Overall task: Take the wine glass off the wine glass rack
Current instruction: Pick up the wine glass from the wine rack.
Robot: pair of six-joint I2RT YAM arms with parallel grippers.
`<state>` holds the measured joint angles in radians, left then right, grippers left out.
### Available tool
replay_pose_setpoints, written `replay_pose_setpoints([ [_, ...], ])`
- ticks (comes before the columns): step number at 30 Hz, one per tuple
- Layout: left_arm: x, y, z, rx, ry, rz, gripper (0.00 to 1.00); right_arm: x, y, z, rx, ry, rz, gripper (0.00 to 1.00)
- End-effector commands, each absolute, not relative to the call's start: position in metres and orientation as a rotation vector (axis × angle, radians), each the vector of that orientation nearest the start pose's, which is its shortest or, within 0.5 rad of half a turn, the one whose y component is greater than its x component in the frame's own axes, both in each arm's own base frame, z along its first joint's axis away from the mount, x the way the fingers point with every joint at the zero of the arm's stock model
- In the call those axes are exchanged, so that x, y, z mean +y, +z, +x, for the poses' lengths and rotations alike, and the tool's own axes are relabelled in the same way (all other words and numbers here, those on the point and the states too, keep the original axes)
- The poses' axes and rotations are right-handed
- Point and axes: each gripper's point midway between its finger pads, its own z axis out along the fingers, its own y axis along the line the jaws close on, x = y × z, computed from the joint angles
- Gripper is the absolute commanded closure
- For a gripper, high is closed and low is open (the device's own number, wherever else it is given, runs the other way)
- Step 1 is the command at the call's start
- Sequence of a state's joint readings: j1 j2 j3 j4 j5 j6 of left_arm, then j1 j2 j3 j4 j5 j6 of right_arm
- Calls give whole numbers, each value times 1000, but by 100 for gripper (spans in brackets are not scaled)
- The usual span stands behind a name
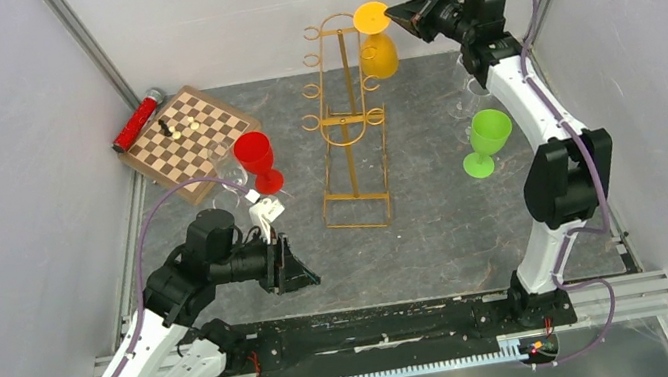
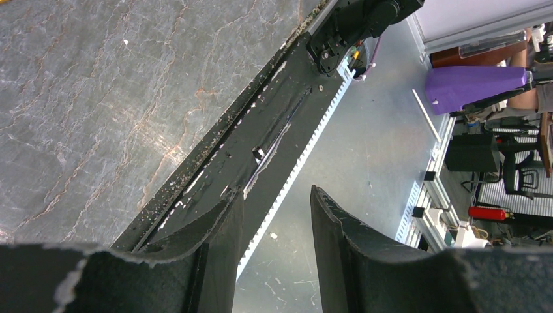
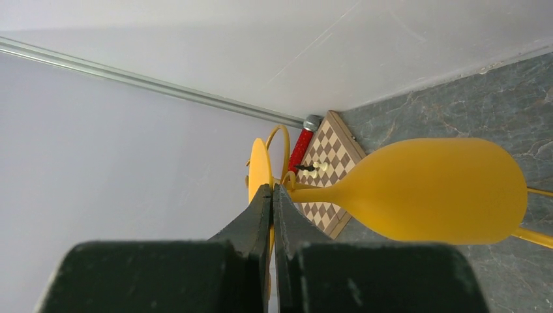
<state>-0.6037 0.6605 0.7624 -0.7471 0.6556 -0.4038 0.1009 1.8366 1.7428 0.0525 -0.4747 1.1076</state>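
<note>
Hanging bowl-down on the right side of a tall gold wire wine glass rack [image 1: 346,126]: a yellow plastic wine glass [image 1: 379,55], round foot uppermost, stem caught in the topmost curled hook. Not yet lifted clear of the rack.

Pinched at the rim of that foot by the right jaws, shut tight on the thin disc, reaching in from the right at the rack's top. In the right wrist view, the glass [image 3: 430,192] seen side-on: foot edge-on between the closed jaws, bowl off to the right, a gold loop of the rack [image 3: 282,140] just behind.

Standing upright on its rectangular wire base, toward the far middle of the dark grey marbled counter [image 1: 437,223].

Gripping nothing with the left jaws: parted about halfway, well above the counter near its front edge, well apart from the rack.

Elsewhere on the counter:
- upright red plastic goblet [image 1: 256,158], left of the rack
- upright green plastic goblet [image 1: 485,139], right of it
- wooden chessboard [image 1: 190,132] at far left
- red cylinder with a silver cap [image 1: 137,121], beside the board
</note>
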Motion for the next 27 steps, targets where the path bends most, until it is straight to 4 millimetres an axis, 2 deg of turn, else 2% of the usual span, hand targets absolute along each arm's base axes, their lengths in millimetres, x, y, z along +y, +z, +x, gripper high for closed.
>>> replay_pose_setpoints([
  [1, -207, 214, 89, 2244, -1260, 634, 51, 164, 424, 519, 1597, 1312, 404, 100],
  [9, -207, 214, 90, 2241, -1256, 631, 51, 163, 431, 511, 1586, 1321, 384, 100],
  [14, -207, 214, 90, 2241, -1254, 630, 51, 157, 438, 501, 1574, 1308, 363, 100],
  [22, -207, 214, 90, 2246, -1252, 632, 48, 151, 444, 470, 1572, 1272, 271, 100],
  [27, -207, 215, 89, 2246, -1263, 634, 46, 143, 447, 444, 1573, 1187, 198, 100],
])
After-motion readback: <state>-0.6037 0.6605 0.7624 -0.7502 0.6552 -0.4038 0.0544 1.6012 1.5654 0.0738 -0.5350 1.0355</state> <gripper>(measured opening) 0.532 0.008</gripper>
